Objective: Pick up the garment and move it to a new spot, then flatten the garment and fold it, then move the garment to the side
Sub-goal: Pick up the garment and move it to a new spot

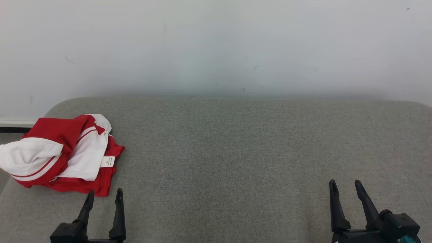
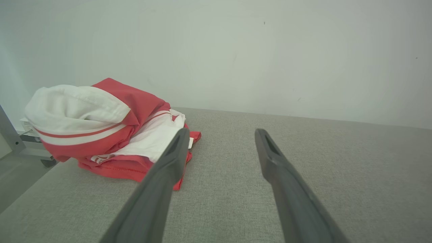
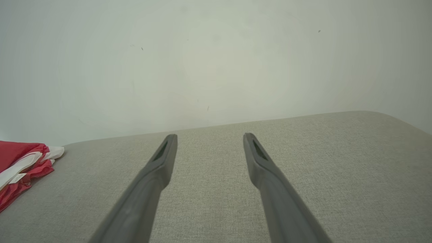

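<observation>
Lying bunched up at the left edge

The garment [image 1: 64,152] is a soft red and white heap on the far left of the grey tabletop [image 1: 236,152]. One white part pokes out past the edge. Its folds hide its real shape. The words on its small white tag [image 1: 108,161] are too tiny to read. The tabletop looks fuzzy, with round corners. The left tool [image 1: 105,191] is just beside the garment, fingers wide apart, holding nothing. The right tool [image 1: 345,182] is far off, also wide and holding nothing.

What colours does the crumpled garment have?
The garment is red and white, with thin red stripes on the white parts; the head view shows it best.
</observation>
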`<state>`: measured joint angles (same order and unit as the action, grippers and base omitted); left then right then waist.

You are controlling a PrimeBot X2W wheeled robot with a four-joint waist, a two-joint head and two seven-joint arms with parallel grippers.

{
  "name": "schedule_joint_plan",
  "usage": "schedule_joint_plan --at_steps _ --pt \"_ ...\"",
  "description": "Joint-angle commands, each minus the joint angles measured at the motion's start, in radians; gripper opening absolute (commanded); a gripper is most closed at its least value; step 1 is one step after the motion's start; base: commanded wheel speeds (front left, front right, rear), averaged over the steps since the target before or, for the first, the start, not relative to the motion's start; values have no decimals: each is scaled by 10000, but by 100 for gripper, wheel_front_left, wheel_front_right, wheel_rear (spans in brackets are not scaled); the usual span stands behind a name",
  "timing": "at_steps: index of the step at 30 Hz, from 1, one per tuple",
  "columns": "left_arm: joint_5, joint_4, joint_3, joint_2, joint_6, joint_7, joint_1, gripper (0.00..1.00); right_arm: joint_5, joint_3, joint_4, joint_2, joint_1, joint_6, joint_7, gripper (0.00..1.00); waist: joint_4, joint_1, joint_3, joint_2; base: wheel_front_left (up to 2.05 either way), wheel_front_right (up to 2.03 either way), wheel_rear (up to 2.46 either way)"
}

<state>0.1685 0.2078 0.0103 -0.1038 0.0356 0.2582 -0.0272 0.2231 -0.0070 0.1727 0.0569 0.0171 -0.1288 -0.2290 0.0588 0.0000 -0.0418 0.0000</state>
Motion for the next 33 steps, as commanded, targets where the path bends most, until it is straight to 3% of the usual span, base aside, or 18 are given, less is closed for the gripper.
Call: schedule_joint_plan --at_steps 1,14,33 --pt "42 23 -20 -44 -49 6 7 100 39 -29 -60 5 53 -37 -5 100 28 0 5 0 0 0 0" --pt "61 46 -175 -275 -262 42 -42 100 193 96 206 -8 26 -37 -98 100 902 0 46 0 0 0 0" --pt "-82 -167 -477 -544 -525 63 118 100 251 293 556 -11 10 -37 -251 100 3796 0 81 0 0 0 0"
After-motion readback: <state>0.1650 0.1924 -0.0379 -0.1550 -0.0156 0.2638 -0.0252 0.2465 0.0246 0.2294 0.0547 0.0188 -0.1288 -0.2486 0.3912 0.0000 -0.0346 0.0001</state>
